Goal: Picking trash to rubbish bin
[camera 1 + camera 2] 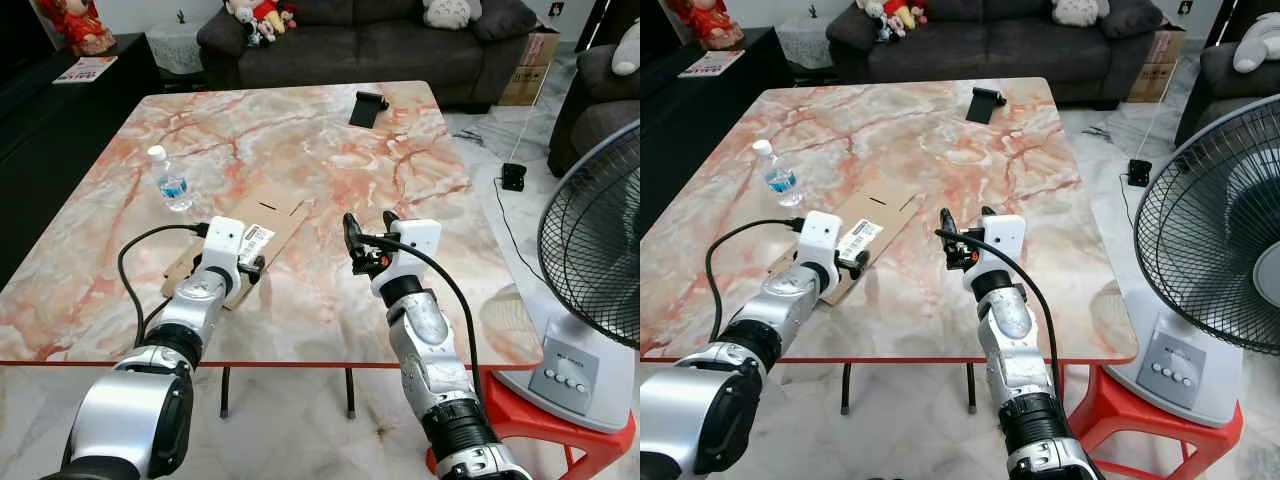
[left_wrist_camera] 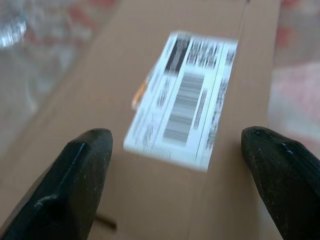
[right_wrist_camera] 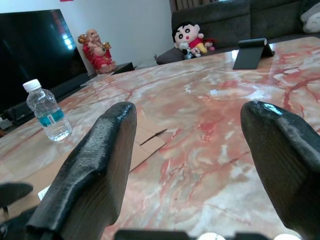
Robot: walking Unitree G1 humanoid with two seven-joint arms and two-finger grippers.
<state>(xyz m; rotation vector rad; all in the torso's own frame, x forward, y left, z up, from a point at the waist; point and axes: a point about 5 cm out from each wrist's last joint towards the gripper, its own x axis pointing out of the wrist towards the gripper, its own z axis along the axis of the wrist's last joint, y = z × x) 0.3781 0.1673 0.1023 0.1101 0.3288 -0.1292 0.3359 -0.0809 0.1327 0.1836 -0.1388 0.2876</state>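
Near edge of the marble tabletop [image 1: 330, 130]: left pincer [image 1: 248, 268], fingers spread apart and holding nothing, poised low over a flattened cardboard sheet [image 1: 275, 215], its tips either side of the white barcode label [image 1: 256, 239] stuck on the sheet; whether the tips touch the cardboard cannot be told. Right pincer [image 1: 366, 235], likewise released and empty, raised above bare marble toward the middle of the near edge, just beside the cardboard's end. The cardboard sheet lies flat, slanting from the near left part of the tabletop toward its centre. Clear plastic water bottle [image 1: 171, 180], white cap, blue label, standing upright near the left edge, just beyond the cardboard and apart from it. Black folded stand [image 1: 368, 107] resting close to the far edge, right of centre. Beyond the far edge: dark grey sofa [image 1: 400, 40] carrying stuffed toys [image 1: 262, 14]; a red figurine [image 1: 76, 24] on a dark cabinet off the far left corner. Off the right edge: a standing fan [image 1: 595, 265] on a red stool [image 1: 560, 430]
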